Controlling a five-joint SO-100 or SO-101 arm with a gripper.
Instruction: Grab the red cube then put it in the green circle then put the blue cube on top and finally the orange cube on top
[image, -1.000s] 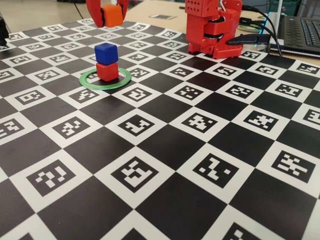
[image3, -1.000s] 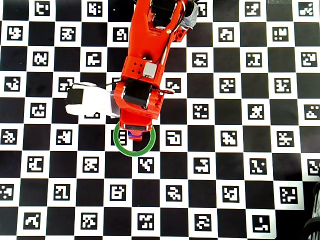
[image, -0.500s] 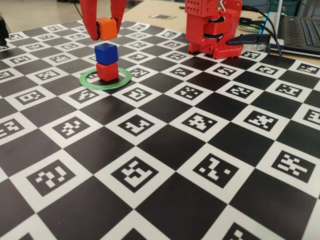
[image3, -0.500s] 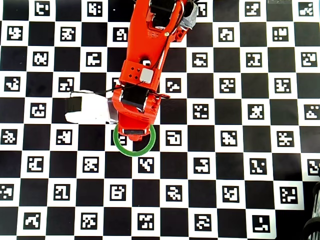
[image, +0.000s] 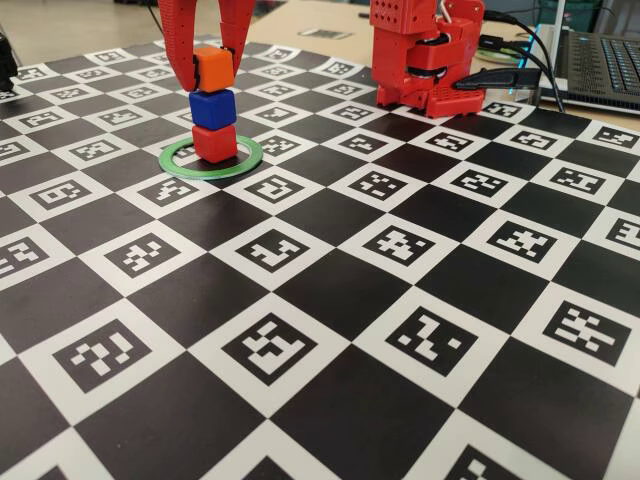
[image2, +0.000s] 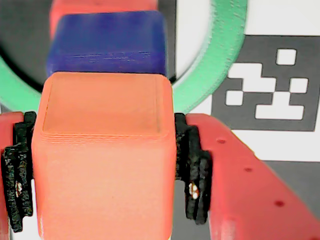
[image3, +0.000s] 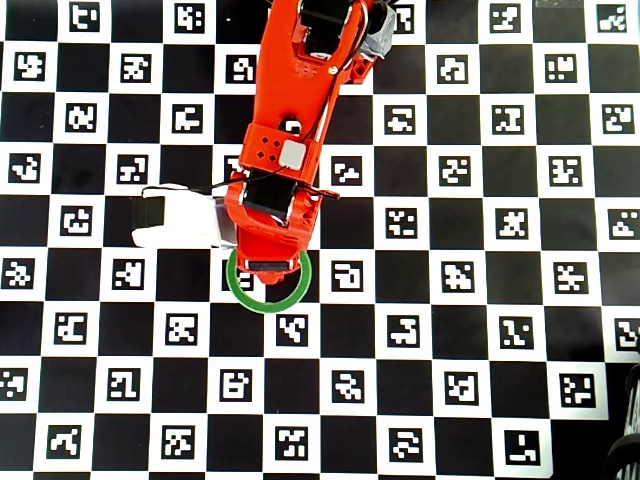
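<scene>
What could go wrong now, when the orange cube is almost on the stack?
1. The tool is shut on the orange cube, which sits on or just above the blue cube; if it is off-centre at release, it may fall.
2. The stack on the red cube is narrow; a finger brushing it while opening might tip it out of the green circle.

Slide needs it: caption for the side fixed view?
Gripper lowers orange cube onto blue cube over red cube in green ring.
</scene>
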